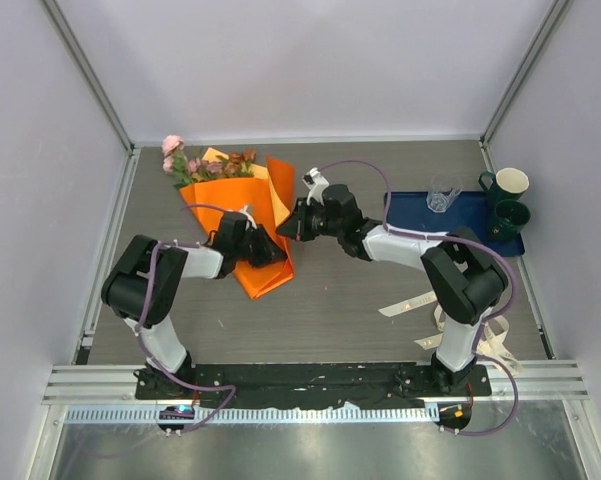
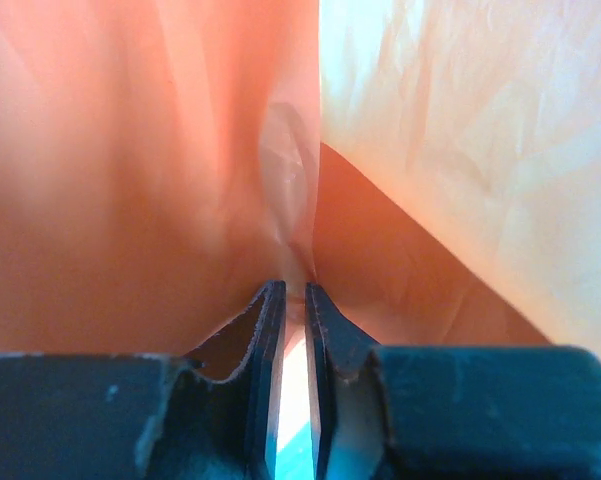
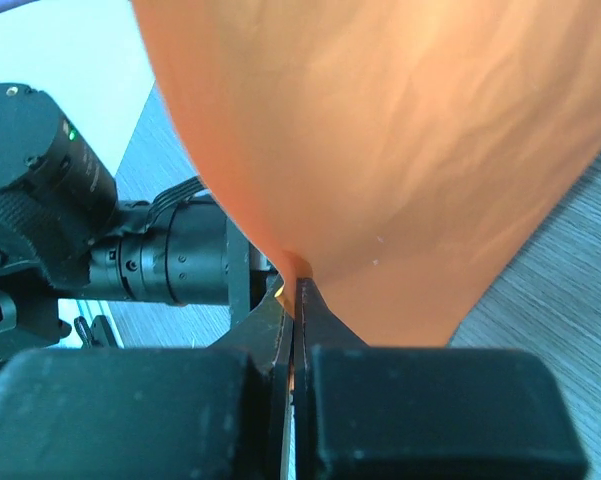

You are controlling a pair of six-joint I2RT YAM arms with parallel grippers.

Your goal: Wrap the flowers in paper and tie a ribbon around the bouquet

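Grey counter point(image 1: 350, 300) carries the bouquet point(image 1: 230, 215) at ten o'clock of centre, flowers point(image 1: 195, 162) poking out its eleven o'clock end. Right tool point(image 3: 295, 288) is clamped tight on the paper point(image 3: 380, 150) edge; left tool point(image 2: 292, 292), jaws a sliver apart, seemingly pinches a paper fold at their tips.
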